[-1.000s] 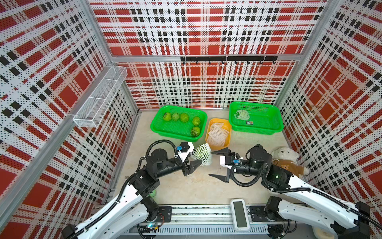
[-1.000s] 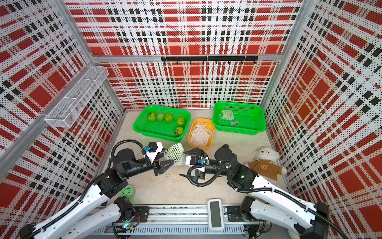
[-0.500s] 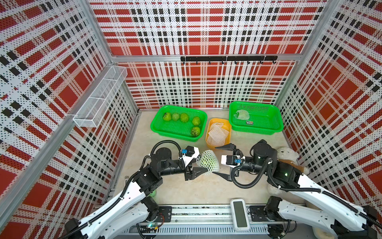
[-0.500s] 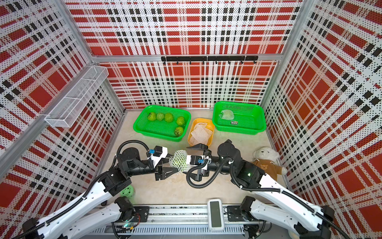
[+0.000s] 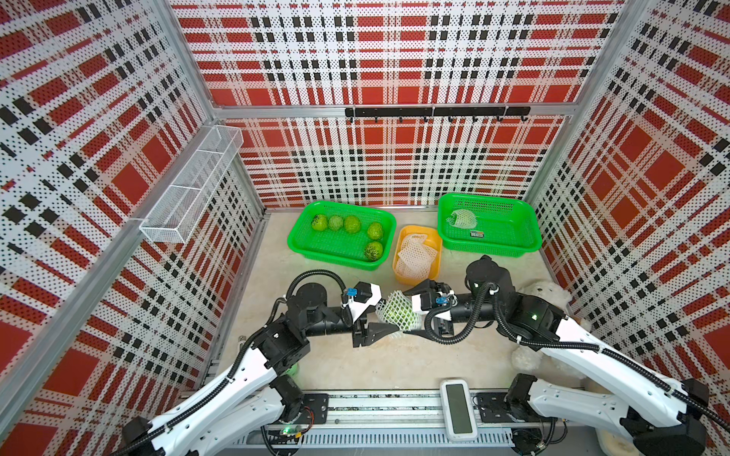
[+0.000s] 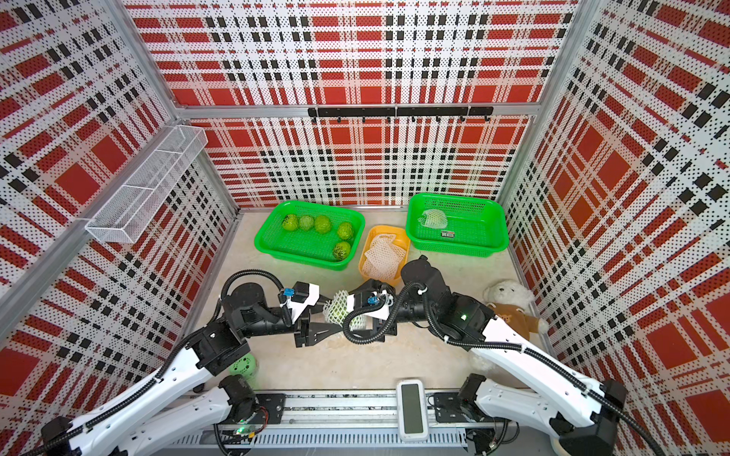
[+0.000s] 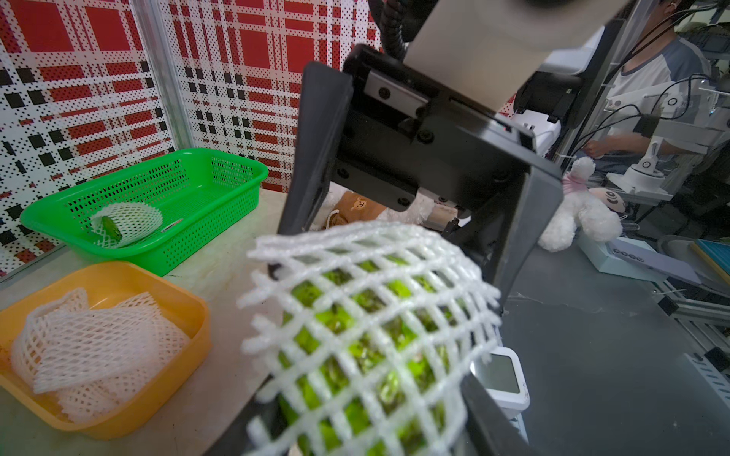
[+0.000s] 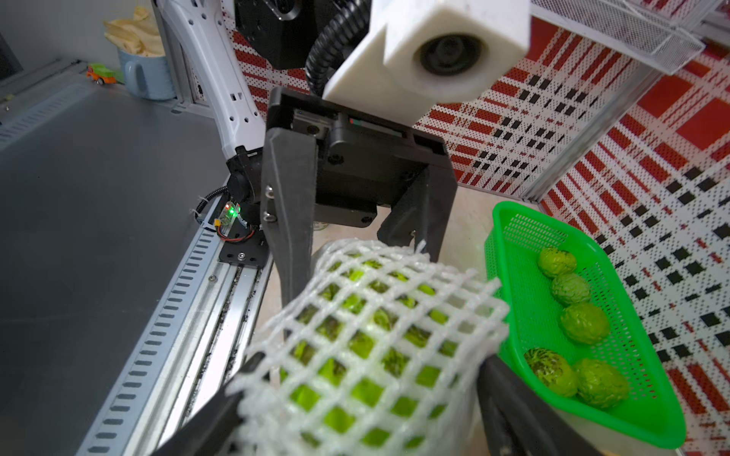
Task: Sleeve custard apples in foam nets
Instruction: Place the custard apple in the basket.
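Left claw [image 5: 384,316] clamps the netted custard apple [image 5: 396,311], holding it up off the table [image 5: 395,363] near the orange tray [image 5: 396,254]. Right claw [image 5: 411,314] straddles its far end, fingers [image 7: 316,150] either side of the net [image 7: 355,237]; squeezing or not, can't tell.

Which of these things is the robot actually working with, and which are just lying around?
Job: held netted custard apple; five bare custard apples; spare foam nets in the orange tray; one finished netted fruit.
Lying about: plush bear; green holed ball; wire shelf; hook rail; white device.
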